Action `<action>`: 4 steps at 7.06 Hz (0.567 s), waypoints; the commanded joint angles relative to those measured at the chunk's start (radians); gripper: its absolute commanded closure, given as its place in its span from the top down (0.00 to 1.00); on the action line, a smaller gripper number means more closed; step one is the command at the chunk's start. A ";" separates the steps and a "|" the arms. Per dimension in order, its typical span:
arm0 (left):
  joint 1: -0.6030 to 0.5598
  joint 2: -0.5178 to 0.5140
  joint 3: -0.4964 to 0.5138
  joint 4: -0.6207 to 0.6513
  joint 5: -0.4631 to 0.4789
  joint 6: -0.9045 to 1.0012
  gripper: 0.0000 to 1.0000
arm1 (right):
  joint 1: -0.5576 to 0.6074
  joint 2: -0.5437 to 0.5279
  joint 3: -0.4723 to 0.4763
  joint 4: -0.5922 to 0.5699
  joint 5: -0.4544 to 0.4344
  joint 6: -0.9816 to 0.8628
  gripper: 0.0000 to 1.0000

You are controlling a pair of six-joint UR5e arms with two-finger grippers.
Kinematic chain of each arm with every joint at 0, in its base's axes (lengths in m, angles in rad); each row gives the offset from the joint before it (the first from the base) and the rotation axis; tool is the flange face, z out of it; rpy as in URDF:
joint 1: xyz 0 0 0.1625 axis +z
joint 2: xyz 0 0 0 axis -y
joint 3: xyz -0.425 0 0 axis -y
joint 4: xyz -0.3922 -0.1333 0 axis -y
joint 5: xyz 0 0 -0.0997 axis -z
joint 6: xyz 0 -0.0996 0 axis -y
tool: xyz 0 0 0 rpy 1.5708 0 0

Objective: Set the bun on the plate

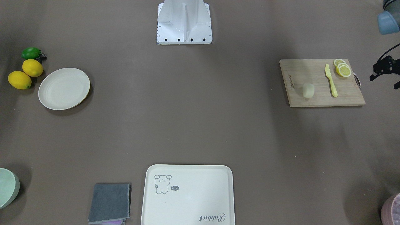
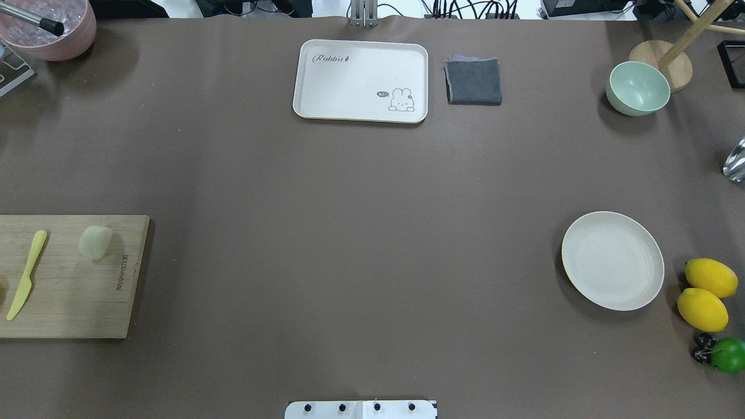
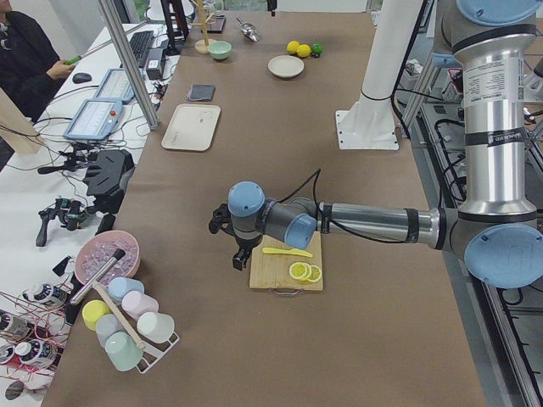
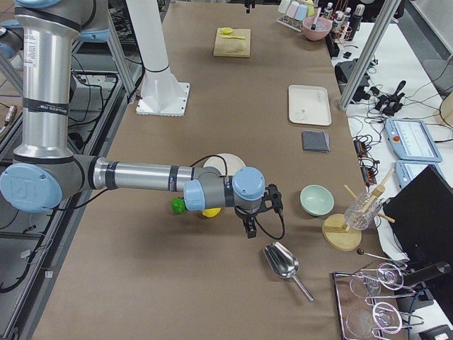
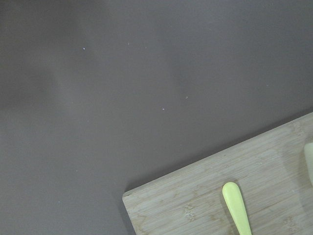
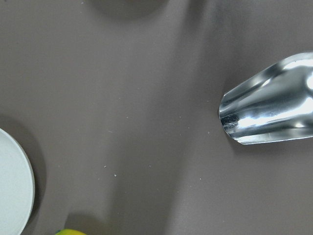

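The small, smooth, cream-white rounded bun (image 1: 308, 90) lies on a rectangular pale wooden cutting board (image 1: 312, 70) with visible grain. The black left gripper (image 3: 241, 259) hangs off the board's outer end. From that gripper the order inward is a fanned stack of yellow-rimmed lemon slices (image 1: 343, 68), a slim yellow plastic knife (image 1: 330, 79), then the bun, nearest the board's inner end. This gripper's jaws are spread wide.

The round, shallow, matte cream plate (image 2: 612, 260) with a raised rim sits bare on the brown matte surface (image 2: 349, 233), well apart from the left gripper, at the opposite end. The right gripper (image 4: 249, 230) hangs over the surface between that plate and a shiny metal scoop (image 6: 269, 103). Its jaws are spread wide too. Two glossy yellow lemons (image 2: 707, 294) lie just beside the plate.
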 commanded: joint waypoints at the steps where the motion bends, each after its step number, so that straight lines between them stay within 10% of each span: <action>1: -0.005 0.004 -0.006 -0.039 0.003 0.004 0.98 | -0.003 -0.003 0.001 0.022 0.003 0.025 1.00; 4: -0.001 0.011 0.032 -0.074 0.006 0.004 0.98 | -0.151 0.011 0.143 0.027 -0.005 0.396 0.97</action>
